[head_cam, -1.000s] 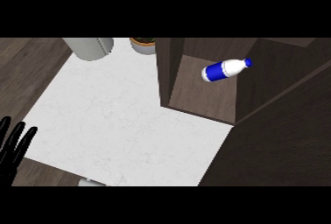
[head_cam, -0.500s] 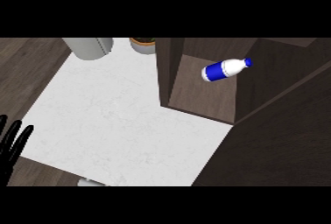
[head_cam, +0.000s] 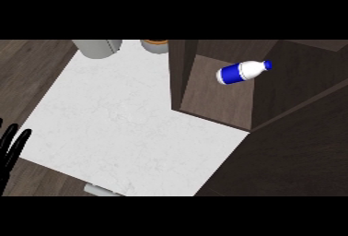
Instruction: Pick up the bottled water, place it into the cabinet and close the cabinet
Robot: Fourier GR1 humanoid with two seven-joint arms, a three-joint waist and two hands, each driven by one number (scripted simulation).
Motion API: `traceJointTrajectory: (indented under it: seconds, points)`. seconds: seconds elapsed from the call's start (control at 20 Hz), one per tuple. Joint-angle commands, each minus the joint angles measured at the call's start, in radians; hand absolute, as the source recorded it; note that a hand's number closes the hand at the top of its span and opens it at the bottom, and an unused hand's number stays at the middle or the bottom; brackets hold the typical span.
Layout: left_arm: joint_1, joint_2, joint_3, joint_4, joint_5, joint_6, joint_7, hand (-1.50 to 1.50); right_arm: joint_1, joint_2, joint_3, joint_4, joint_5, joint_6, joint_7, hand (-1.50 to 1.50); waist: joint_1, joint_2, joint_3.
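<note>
Bottled water point(head_cam: 242, 72): white body, blue label band, blue cap. Lies on its side inside the cabinet point(head_cam: 210, 97), tilted, cap toward the view's upper right, nothing holding it. Cabinet: dark brown wood, open, interior visible, in the view's upper right. Bottle rests near its back.

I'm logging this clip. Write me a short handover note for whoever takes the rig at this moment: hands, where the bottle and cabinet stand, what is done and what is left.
Left hand: open, fingers up, resting at the view's left edge, holding nothing.
Right hand: not in view.
Bottled water: lying on its side inside the cabinet, blue cap pointing up and to the right, no hand near it.
Done: the bottle is in the cabinet.
Left: close the cabinet; its inside is open to view. I cannot tell which dark panel at the right is the door.
Also on the white counter: a grey canister and a brown-rimmed object at the far edge, away from the job.
</note>
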Motion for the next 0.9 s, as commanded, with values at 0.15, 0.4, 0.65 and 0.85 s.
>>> traceJointTrajectory:
  seconds: [0.15,0.4,0.65,0.85]
  points:
    - [-0.011,-0.002,0.012,0.014,0.01,-0.009,-0.003,-1.5,-0.031,0.08,0.092,0.095,-0.109,-0.049,0.082,1.5,0.003,0.01,0.004]
    - [-0.016,0.002,0.023,0.027,0.021,-0.017,0.0,-1.5,-0.135,0.121,0.013,0.148,-0.102,-0.105,0.152,1.5,-0.012,0.0,0.006]
    - [-0.013,0.002,0.01,0.046,0.014,-0.033,0.006,-1.5,-0.318,0.15,-0.023,0.244,-0.071,-0.113,0.264,1.5,-0.019,-0.009,0.005]
    - [-0.018,0.007,0.028,0.056,0.03,-0.026,0.011,-1.5,-0.453,0.199,-0.05,0.351,-0.065,-0.14,0.349,1.5,-0.022,-0.012,0.009]
